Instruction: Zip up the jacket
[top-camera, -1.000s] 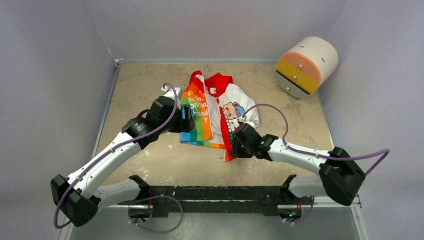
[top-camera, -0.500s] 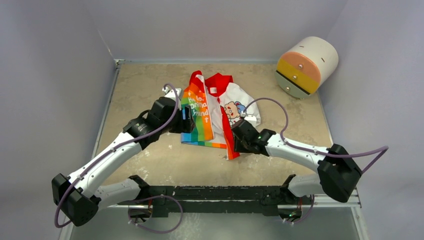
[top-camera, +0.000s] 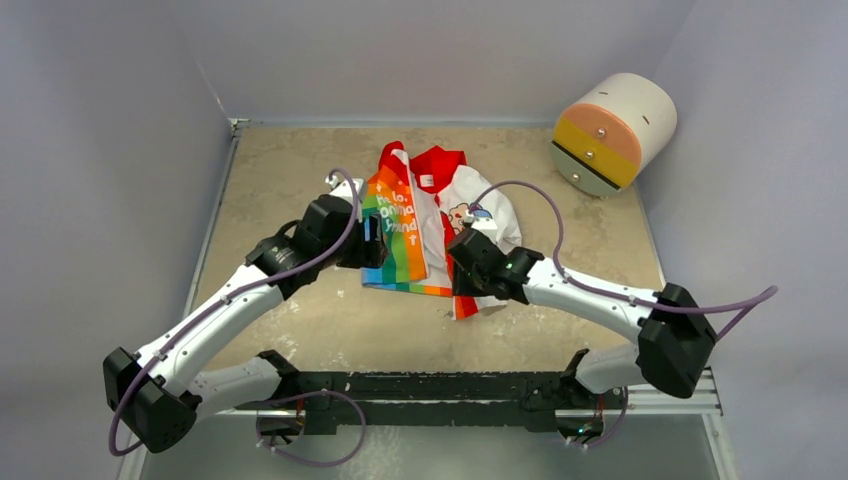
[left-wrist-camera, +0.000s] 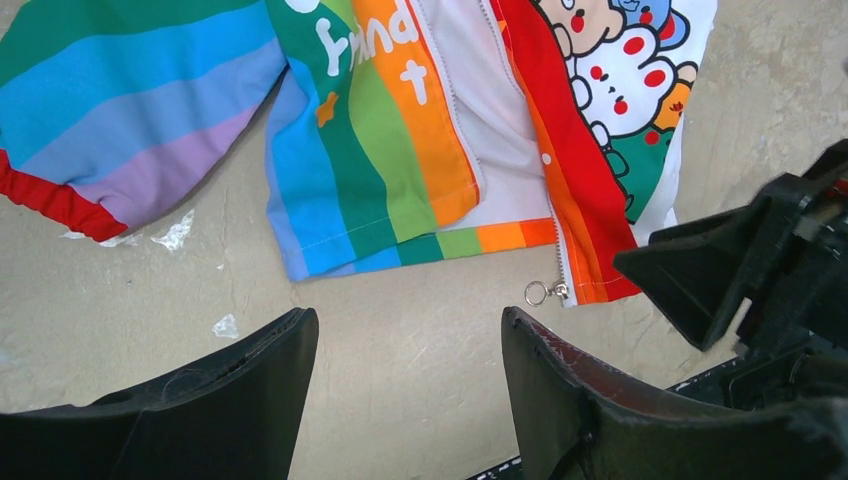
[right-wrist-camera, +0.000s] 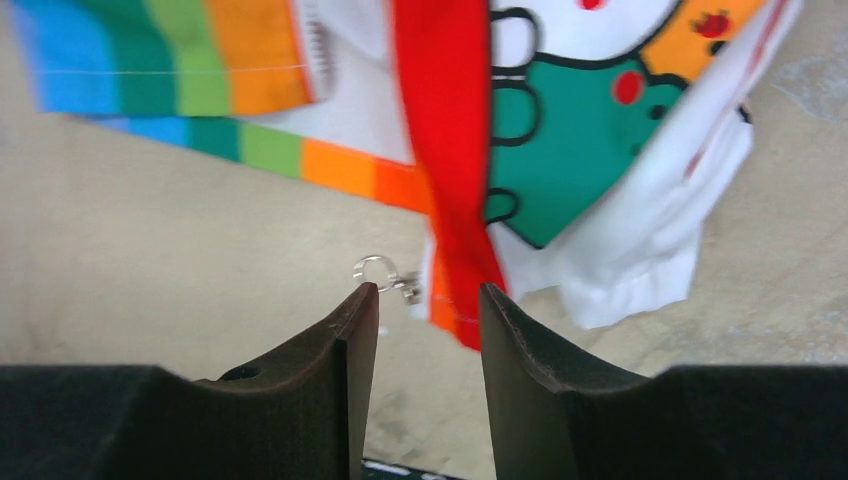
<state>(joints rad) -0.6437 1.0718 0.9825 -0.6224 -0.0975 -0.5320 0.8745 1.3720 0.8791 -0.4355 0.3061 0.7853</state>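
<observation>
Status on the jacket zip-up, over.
Left hand open, empty. Right hand open, tips at zipper pull. Jacket lying flat, front unzipped. Nothing blocking.

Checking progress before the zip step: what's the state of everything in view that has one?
Child's white fabric jacket with rainbow panel and red trim: unzipped, front open, lying on table.
Small metal zipper pull ring: at bottom hem, ungripped.
Left gripper: open, empty.
Right gripper: open, empty, tips beside the pull ring.

The right end effector has risen over the jacket's red hem.
</observation>
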